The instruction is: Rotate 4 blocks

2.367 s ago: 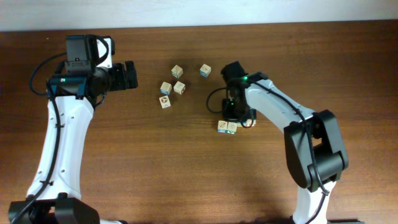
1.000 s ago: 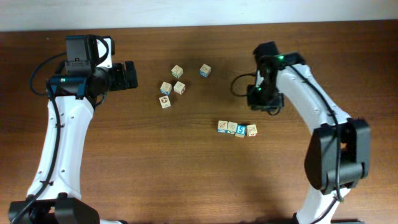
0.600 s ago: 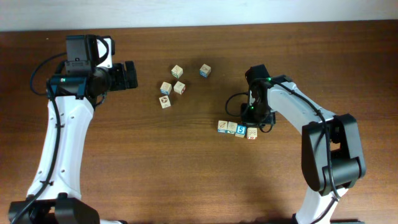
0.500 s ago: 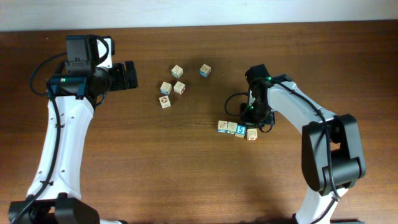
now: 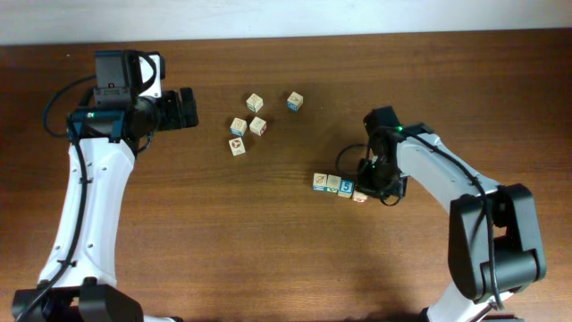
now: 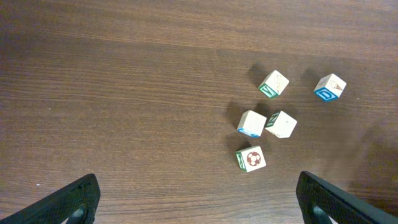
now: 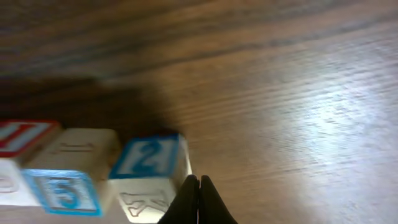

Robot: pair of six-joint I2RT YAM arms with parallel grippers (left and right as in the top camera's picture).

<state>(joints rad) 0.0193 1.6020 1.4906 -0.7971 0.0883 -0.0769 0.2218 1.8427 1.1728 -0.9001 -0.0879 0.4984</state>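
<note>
Four blocks lie in a short row at mid-table: a teal-faced block (image 5: 319, 182), a pale block (image 5: 332, 182), a bright blue block (image 5: 346, 187) and a reddish end block (image 5: 359, 196), turned slightly out of line. My right gripper (image 5: 369, 188) is shut, empty, and sits low at the row's right end. In the right wrist view its closed tips (image 7: 198, 186) press against the right edge of a block with a blue "2" on top (image 7: 149, 158). A blue "5" block (image 7: 65, 190) and a red-edged block (image 7: 25, 134) lie to its left. My left gripper (image 5: 189, 109) hangs open far to the left.
Five other cubes lie scattered at the back centre (image 5: 255, 102), (image 5: 295, 101), (image 5: 238, 126), (image 5: 258, 126), (image 5: 237, 147). The left wrist view looks down on them, with the nearest cube (image 6: 250, 158) between and beyond the wide-set left fingers (image 6: 74, 199). The table's far edge meets a white wall.
The right gripper shut fully and swung from behind the row down to its right end. The end block has shifted a little toward the front. The left arm is still.
</note>
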